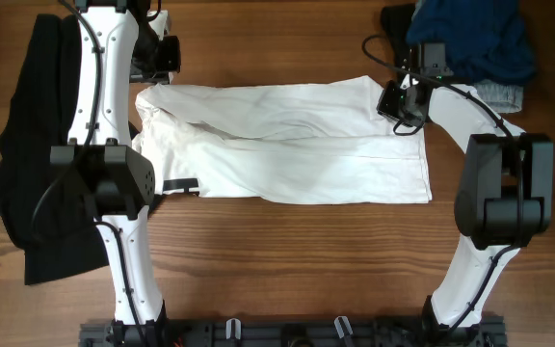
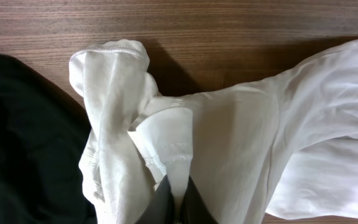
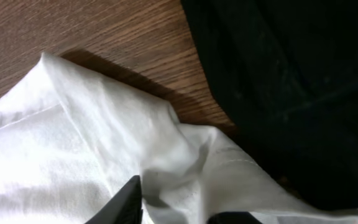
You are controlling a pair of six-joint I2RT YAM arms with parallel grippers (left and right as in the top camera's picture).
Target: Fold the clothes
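The white T-shirt (image 1: 287,145) lies folded lengthwise across the table's middle; a bit of its black print shows at the lower left (image 1: 183,186). My left gripper (image 1: 162,72) is shut on a fold of the shirt's fabric at its upper left corner (image 2: 166,149). My right gripper (image 1: 403,101) is closing on the shirt's upper right corner, with white fabric bunched between the fingers (image 3: 185,168). The plain black garment (image 1: 37,164) lies at the far left, under my left arm.
A pile of dark blue and grey clothes (image 1: 475,43) sits at the back right corner, just behind my right gripper; it shows as dark fabric in the right wrist view (image 3: 291,81). Bare wooden table (image 1: 287,260) lies in front of the shirt.
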